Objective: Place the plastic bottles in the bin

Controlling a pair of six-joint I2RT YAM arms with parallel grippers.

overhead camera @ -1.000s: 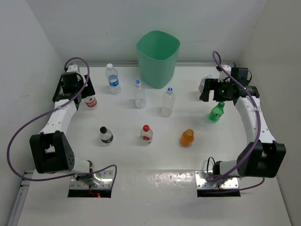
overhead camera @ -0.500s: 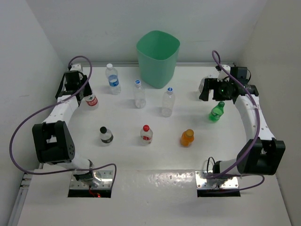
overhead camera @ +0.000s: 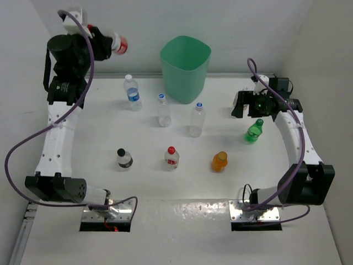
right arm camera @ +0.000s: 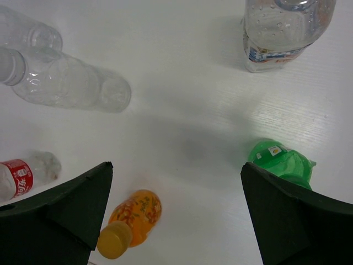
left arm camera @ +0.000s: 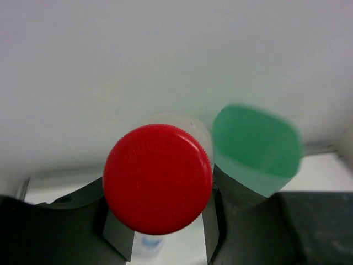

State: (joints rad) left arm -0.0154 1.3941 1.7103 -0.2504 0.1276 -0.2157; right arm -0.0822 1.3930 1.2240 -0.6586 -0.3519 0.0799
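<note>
The left gripper [overhead camera: 112, 45], fingers clamped on a small clear plastic bottle with a red cap [left arm camera: 158, 186], hangs high, left of the tall mint-green plastic bin [overhead camera: 185, 66]; the bin's open mouth lies rightward; the right gripper [right arm camera: 176, 182] gapes beside a green plastic bottle [right arm camera: 281, 163].

High overhead, two wrist close-ups (bin [overhead camera: 185, 66] in the left one only)
</note>
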